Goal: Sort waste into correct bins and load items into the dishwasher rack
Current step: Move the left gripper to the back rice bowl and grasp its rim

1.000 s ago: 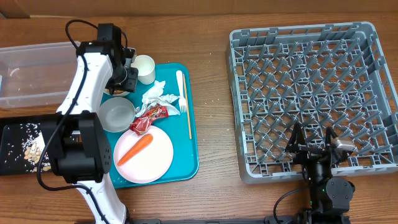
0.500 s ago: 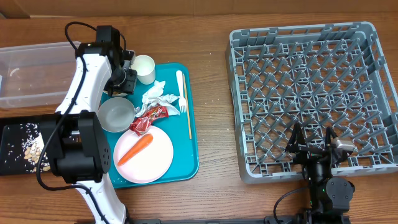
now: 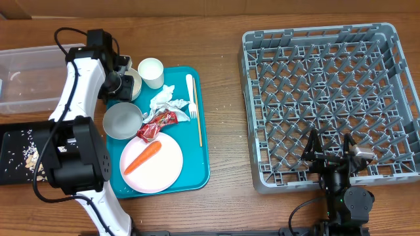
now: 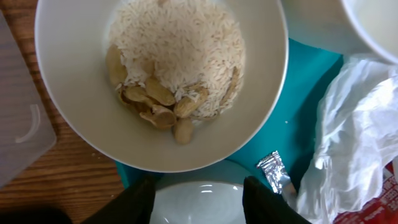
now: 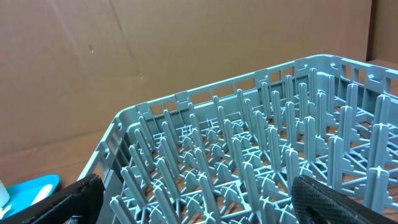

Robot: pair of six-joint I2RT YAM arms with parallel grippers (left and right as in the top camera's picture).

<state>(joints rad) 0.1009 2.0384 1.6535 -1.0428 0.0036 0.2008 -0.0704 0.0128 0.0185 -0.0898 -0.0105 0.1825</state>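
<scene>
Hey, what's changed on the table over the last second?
The left arm swung left, toward the clear tub, uncovering more of the rice bowl. The left gripper is open and has taken hold of nothing. The right gripper, dishwasher rack, cup, plate, carrot, wrapper, napkins and fork stayed put.

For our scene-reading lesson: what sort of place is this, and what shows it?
Probably a robot test bench staged as a dish-clearing station, not a real kitchen: a dishwasher rack sits on a wooden table, a teal tray carries a carrot on a plate, and cardboard backs it.
</scene>
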